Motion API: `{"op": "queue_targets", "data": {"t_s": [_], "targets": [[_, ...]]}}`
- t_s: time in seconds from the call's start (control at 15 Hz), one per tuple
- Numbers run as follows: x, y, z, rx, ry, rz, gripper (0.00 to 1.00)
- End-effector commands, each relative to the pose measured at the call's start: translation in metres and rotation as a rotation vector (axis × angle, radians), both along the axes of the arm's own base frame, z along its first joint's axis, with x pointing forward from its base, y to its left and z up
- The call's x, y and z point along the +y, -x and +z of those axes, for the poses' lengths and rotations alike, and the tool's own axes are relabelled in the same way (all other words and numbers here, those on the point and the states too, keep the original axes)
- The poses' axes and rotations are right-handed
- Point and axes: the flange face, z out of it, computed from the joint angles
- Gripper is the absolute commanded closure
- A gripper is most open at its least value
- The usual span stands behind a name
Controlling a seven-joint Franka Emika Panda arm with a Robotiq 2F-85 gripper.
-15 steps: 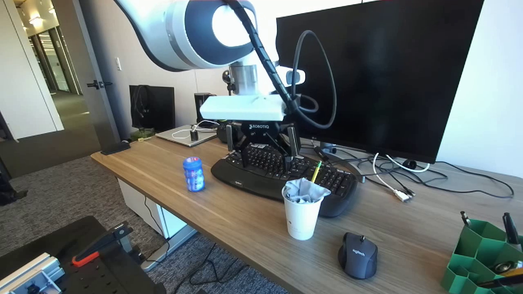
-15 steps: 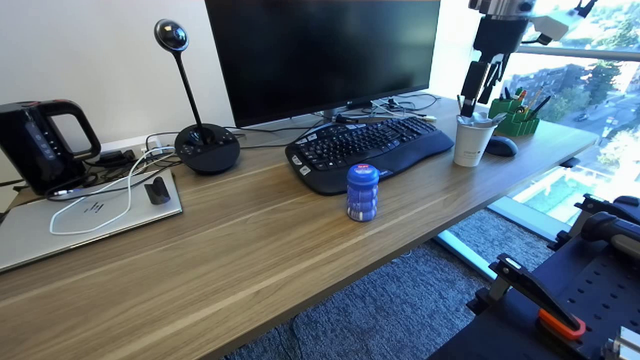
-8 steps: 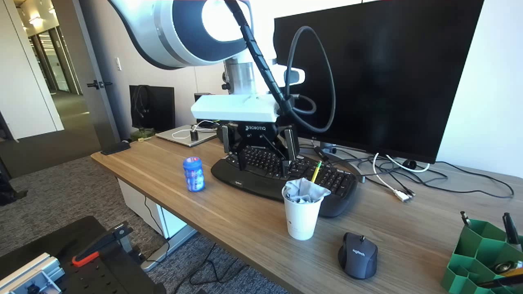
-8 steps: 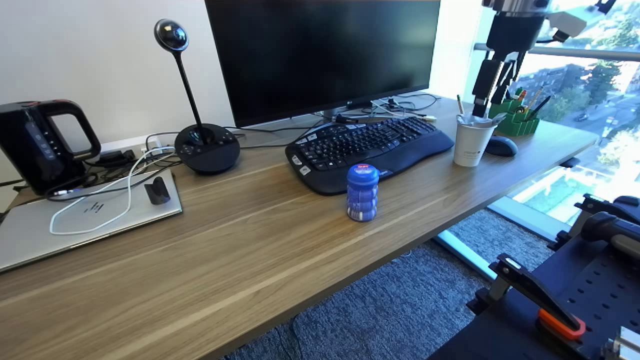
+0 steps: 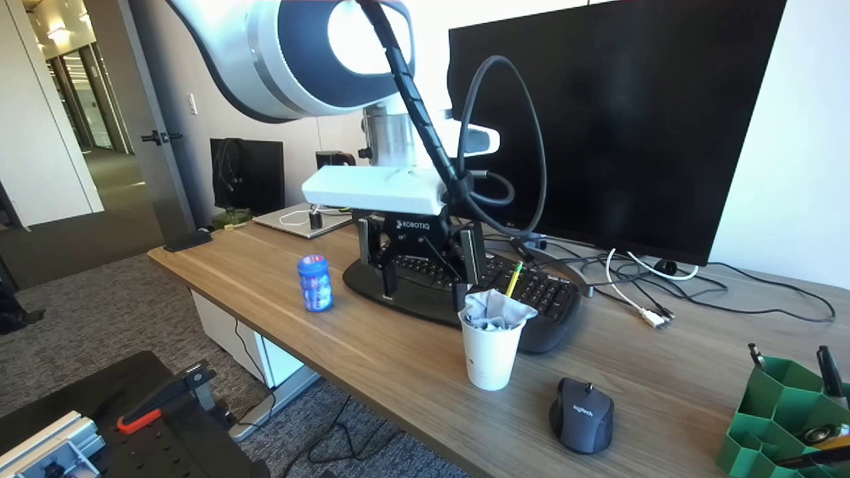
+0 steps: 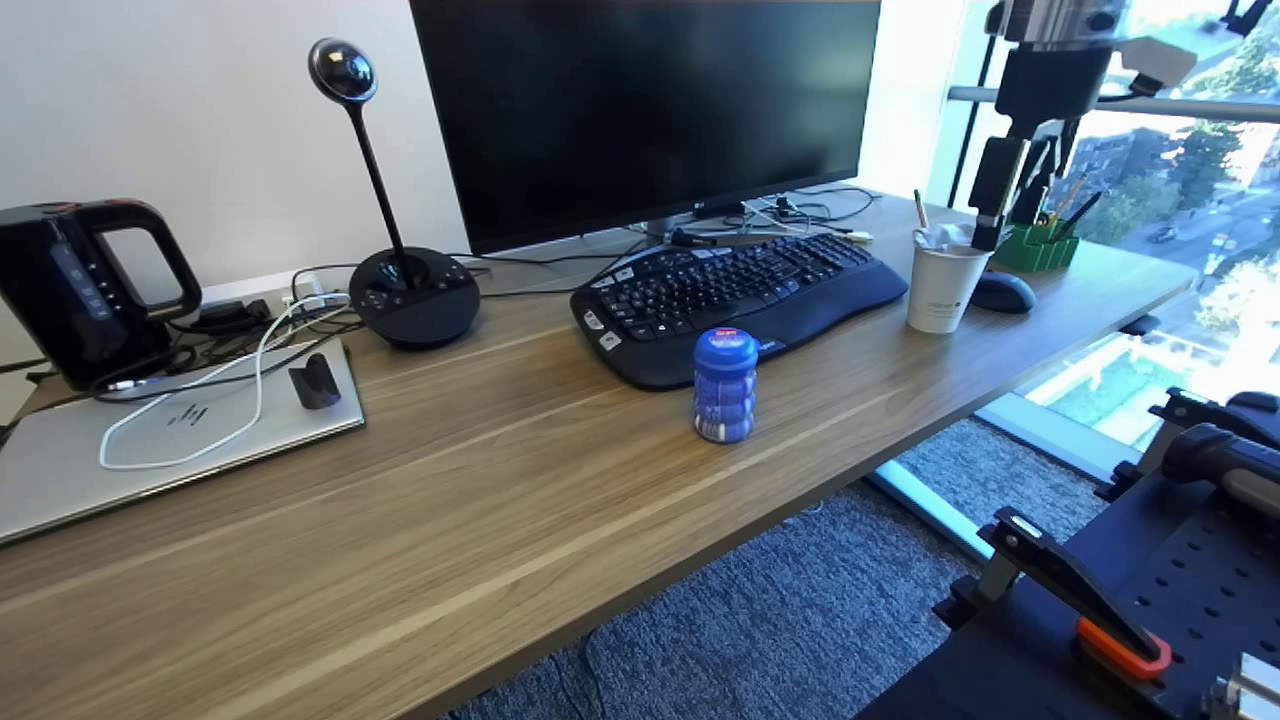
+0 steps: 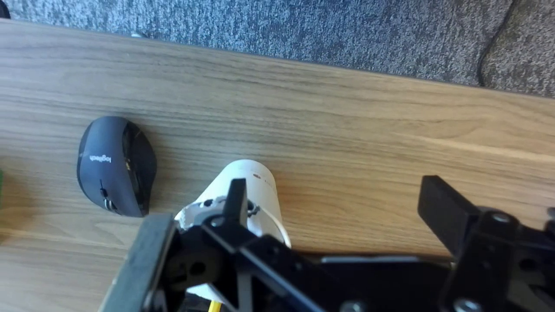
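Pincer [image 5: 424, 292] lower, near white cup [image 5: 491, 358] | spread | blue bottle [image 5: 315, 284]: exterior views only

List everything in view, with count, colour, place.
Desk: one, brown, in all views.
Monitor: one, black, on desk.
Keyboard: one, black, before monitor.
Cup: one, white, beside keyboard.
Crumpled material: some, grey, inside cup.
Pencil: one, yellow, at cup rim.
Jar: one, blue, near keyboard.
Mouse: one, dark grey, near cup.
Holder: one, green, near mouse.
Pens: several, mixed, in holder.
Laptop: one, silver, on desk.
Kettle: one, black, behind laptop.
Camera: one, black, beside laptop.
Cables: several, black and white, below monitor.
Board: one, black, beside desk.
Clamps: at least two, black, on board.
Carpet: one, grey, under desk.
Door: one, grey, background.
Panel: one, black, background.
Arm: one, white and dark grey, above desk.
Gripper: one, black, open, close to cup.
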Motion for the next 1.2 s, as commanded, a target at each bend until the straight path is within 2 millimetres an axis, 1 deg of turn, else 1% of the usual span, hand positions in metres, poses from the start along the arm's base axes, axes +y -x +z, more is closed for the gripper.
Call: {"op": "queue_targets", "data": {"t_s": [0.0,0.67,1.13], "targets": [[-0.002,0.005,-0.001,0.041,0.025,-0.026,0.0],[-0.003,-0.002,-0.012,0.082,0.021,-0.057,0.0],[-0.003,-0.018,-0.017,0.073,0.034,-0.045,0.0]]}}
